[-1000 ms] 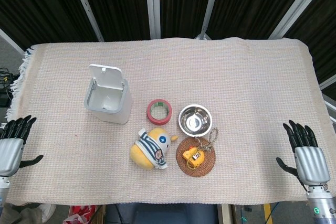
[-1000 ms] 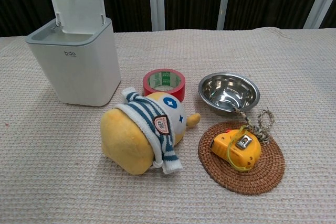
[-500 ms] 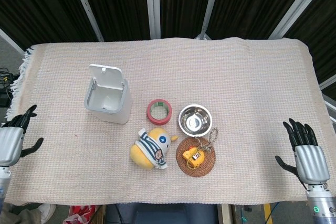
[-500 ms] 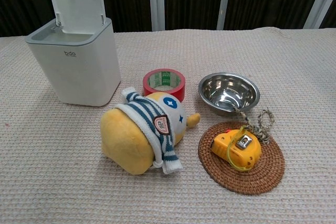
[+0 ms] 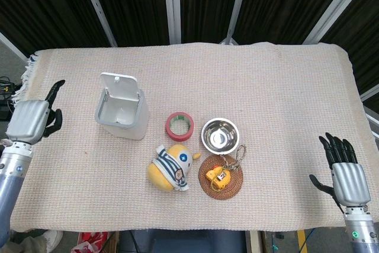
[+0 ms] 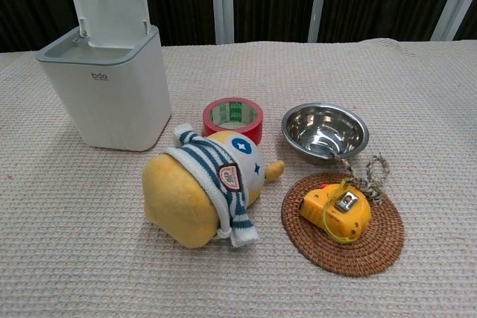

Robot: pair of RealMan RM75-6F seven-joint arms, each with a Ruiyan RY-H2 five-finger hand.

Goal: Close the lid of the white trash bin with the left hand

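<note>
While lid (image 5: 118, 87) stands open, left hand (image 5: 34, 119) shows only overhead.

One white trash bin (image 5: 121, 112) (lid up), one tape roll (image 5: 179, 125), one steel bowl (image 5: 220, 135), one plush toy (image 5: 170, 167), one woven coaster (image 5: 232, 184), one tape measure (image 5: 217, 177)

Bright, even overhead light; both views sharp, soft short shadows, mild glare inside the steel bowl (image 6: 325, 130).

You've got a red tape roll (image 6: 232, 118) beside a steel bowl (image 6: 325, 131); nearer you, a yellow plush (image 6: 205, 188) lies beside a tape measure (image 6: 335, 212) on a woven coaster (image 6: 376, 242).
</note>
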